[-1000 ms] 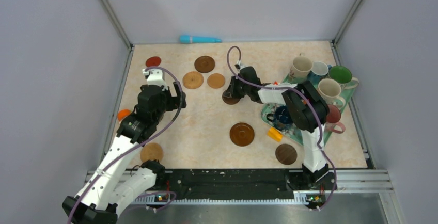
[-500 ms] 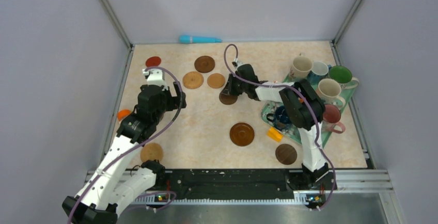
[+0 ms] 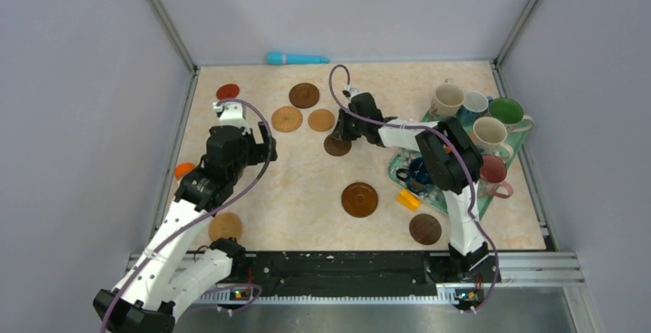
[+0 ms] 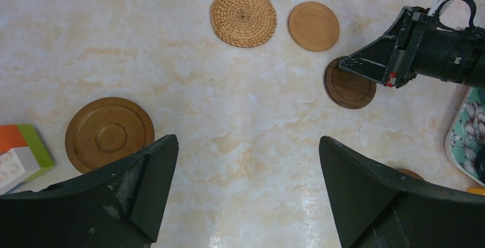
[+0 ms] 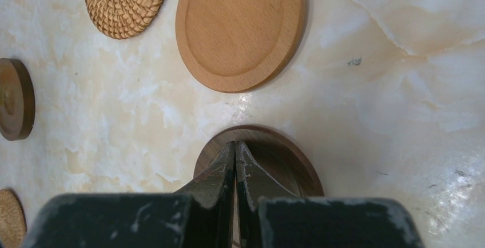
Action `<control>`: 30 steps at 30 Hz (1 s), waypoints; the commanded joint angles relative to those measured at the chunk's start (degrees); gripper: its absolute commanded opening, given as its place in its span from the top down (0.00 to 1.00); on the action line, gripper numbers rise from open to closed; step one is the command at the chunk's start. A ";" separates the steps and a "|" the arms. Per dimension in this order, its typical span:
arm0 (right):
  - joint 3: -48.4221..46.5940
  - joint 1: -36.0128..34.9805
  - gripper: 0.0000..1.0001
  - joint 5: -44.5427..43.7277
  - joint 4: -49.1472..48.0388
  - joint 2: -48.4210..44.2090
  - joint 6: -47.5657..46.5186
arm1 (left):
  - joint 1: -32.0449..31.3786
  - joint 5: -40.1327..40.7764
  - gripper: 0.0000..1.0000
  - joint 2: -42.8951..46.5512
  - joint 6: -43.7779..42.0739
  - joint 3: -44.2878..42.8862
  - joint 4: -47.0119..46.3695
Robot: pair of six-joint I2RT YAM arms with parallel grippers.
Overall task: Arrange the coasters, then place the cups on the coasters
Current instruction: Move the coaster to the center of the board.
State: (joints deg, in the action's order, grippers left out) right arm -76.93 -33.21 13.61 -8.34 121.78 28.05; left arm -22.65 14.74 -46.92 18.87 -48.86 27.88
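My right gripper (image 3: pixel 339 135) is shut, and its joined tips (image 5: pixel 235 145) press down on a dark brown coaster (image 5: pixel 286 165) (image 3: pixel 335 147). Just beyond it lie a light wood coaster (image 5: pixel 240 28), a woven coaster (image 3: pixel 286 119) and another dark coaster (image 3: pixel 304 95). More coasters sit apart: a red one (image 3: pixel 227 91), a large ridged one (image 3: pixel 359 199), a dark one (image 3: pixel 424 229) and a tan one (image 3: pixel 225 226). Several cups (image 3: pixel 489 132) stand on the teal tray (image 3: pixel 395 166) at the right. My left gripper (image 4: pixel 247 139) (image 3: pixel 259 147) hangs open over bare table, holding nothing.
A blue tool (image 3: pixel 295 58) lies along the back wall. A small orange block (image 3: pixel 408 199) rests by the tray's near edge, and an orange and green block (image 4: pixel 20 154) sits at the left next to a ringed brown coaster (image 4: pixel 108 134). Walls close in the table on three sides.
The right gripper has slid the dark brown coaster a little to the left, toward the light wood coaster. The left arm has not moved.
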 commanded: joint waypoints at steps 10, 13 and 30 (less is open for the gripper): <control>2.89 -0.54 1.00 -0.98 4.82 -12.28 -2.20 | -0.19 4.17 0.01 -2.90 0.85 -3.17 1.18; 5.96 -0.73 1.00 -1.46 4.99 -16.78 -1.95 | -0.19 3.46 0.04 -3.86 0.73 -3.07 0.72; 30.93 -0.76 0.24 -1.02 -0.70 -47.74 0.13 | 18.76 -5.35 0.14 -23.94 15.32 -12.53 -8.83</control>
State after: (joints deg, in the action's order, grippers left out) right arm -49.34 -33.28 11.33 -4.91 78.41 26.72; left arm -5.61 10.50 -67.05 30.41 -56.99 28.38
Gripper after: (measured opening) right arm 0.701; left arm 0.868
